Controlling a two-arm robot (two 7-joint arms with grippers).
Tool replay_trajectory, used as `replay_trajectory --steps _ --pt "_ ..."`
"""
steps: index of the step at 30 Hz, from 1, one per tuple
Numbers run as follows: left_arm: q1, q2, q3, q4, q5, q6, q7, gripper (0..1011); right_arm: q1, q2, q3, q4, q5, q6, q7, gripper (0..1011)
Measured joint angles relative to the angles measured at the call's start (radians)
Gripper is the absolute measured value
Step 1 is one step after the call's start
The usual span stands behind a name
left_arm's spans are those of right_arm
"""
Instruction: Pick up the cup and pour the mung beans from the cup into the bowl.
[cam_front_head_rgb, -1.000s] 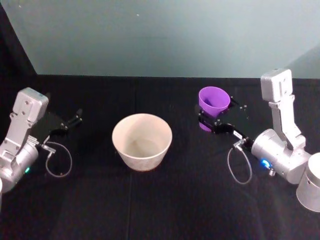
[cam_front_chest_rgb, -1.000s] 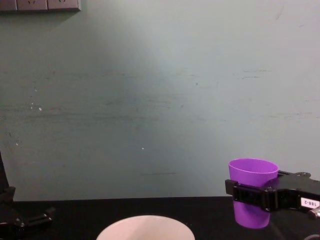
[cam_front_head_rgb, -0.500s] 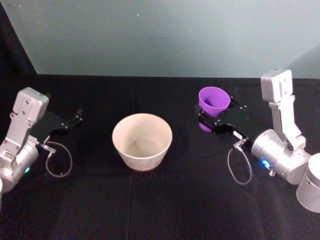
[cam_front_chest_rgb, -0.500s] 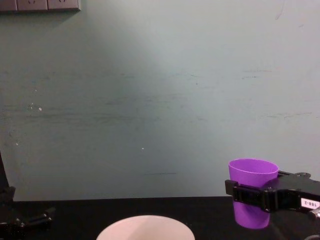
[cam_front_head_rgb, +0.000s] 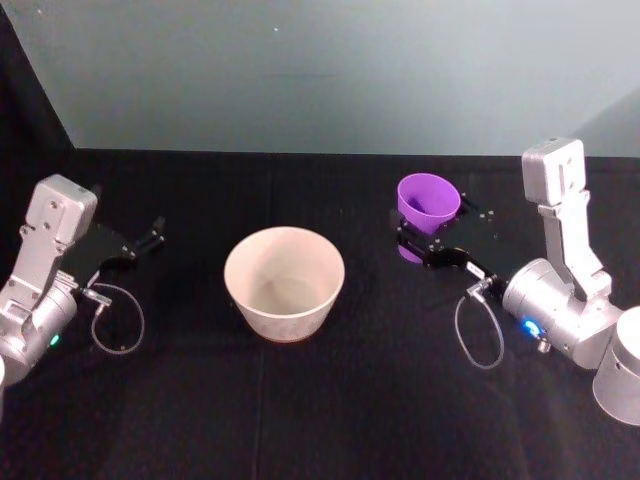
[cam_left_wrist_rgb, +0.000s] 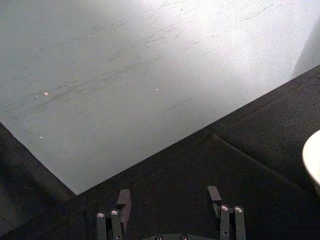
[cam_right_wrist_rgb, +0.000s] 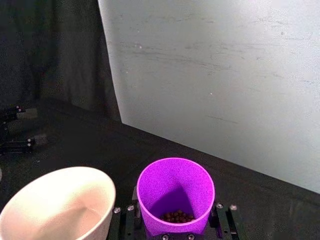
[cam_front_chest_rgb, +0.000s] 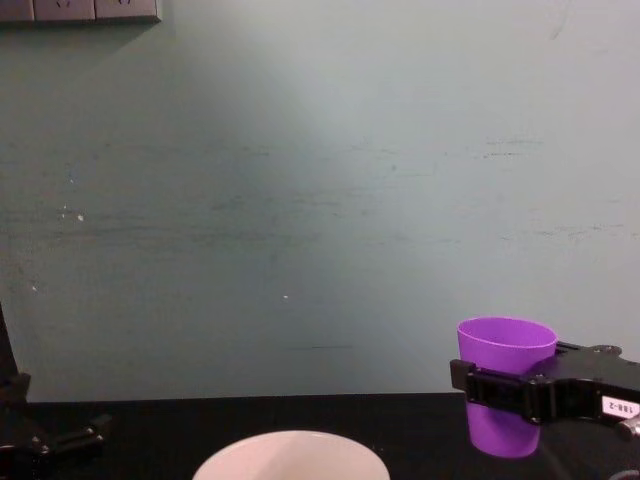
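The purple cup (cam_front_head_rgb: 428, 200) is held upright above the black table, to the right of the bowl (cam_front_head_rgb: 285, 318). My right gripper (cam_front_head_rgb: 428, 228) is shut on the cup, one black finger pressed against each side. In the right wrist view, mung beans (cam_right_wrist_rgb: 176, 217) lie at the bottom of the cup (cam_right_wrist_rgb: 175, 187), and the bowl's rim (cam_right_wrist_rgb: 60, 175) curves beside it. The chest view shows the cup (cam_front_chest_rgb: 506, 345) from the side with the right gripper (cam_front_chest_rgb: 510, 392) across its middle. My left gripper (cam_front_head_rgb: 150, 235) rests open at the far left, well away from the bowl.
A pale green wall (cam_front_head_rgb: 330, 70) closes off the back of the black table (cam_front_head_rgb: 300, 410). Grey cable loops (cam_front_head_rgb: 118, 320) (cam_front_head_rgb: 478, 335) hang by each wrist, one beside the left arm and one beside the right arm. Open black cloth lies in front of the bowl.
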Motion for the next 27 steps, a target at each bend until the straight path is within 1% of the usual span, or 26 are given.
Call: replay_trajectory --steps 27 --pt "0.000 0.000 0.000 0.000 0.000 0.000 0.000 1000 0.000 0.000 0.000 0.000 0.000 0.000 0.000 730"
